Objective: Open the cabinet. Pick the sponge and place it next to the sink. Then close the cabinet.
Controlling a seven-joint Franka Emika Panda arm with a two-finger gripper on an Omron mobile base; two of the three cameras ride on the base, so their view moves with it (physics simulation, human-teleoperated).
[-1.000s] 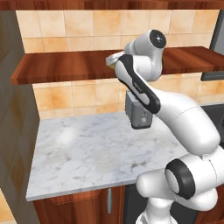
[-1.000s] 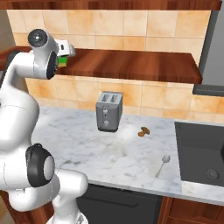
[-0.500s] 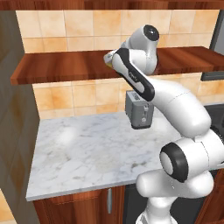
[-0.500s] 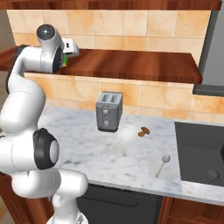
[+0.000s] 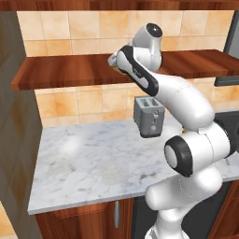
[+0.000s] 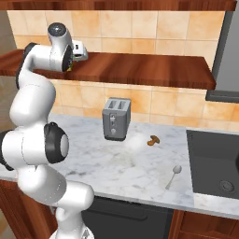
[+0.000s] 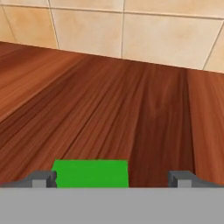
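we take the cabinet (image 6: pixel 140 70) shelf as our landmark: a long reddish-brown plank running below the tiled wall.

arm reaches up to the shelf. the gripper (image 7: pixel 112 178) sits at the shelf's left part, just above the plank, pointing in toward the tiled back wall. in the right base view the hand (image 6: pixel 77 50) shows white at the shelf's front left.

jaws: in the hand view we see two grey fingertips (image 7: pixel 43 178) spread wide, one at each side of the frame bottom. the sponge (image 7: pixel 91 173) lies flat on the plank between them, its left end just beside the left tip, a clear gap of bare wood to the right tip. nothing is gripped; we cannot tell if the left tip touches the sponge. we see its green top only.

in the right base view a sliver of green and yellow peeks from behind the arm's wrist, on the shelf.

below the shelf, on the marble counter (image 6: pixel 140 163): toaster (image 6: pixel 116 119) under the shelf's middle, brown lump (image 6: pixel 153 140) to its right, spoon (image 6: pixel 173 175) nearer the counter's front edge. the sink (image 6: pixel 214 163) lies below and beyond the shelf's right end, well apart from the sponge.

in the left base view the arm crosses in front of the shelf, with the toaster beneath it.
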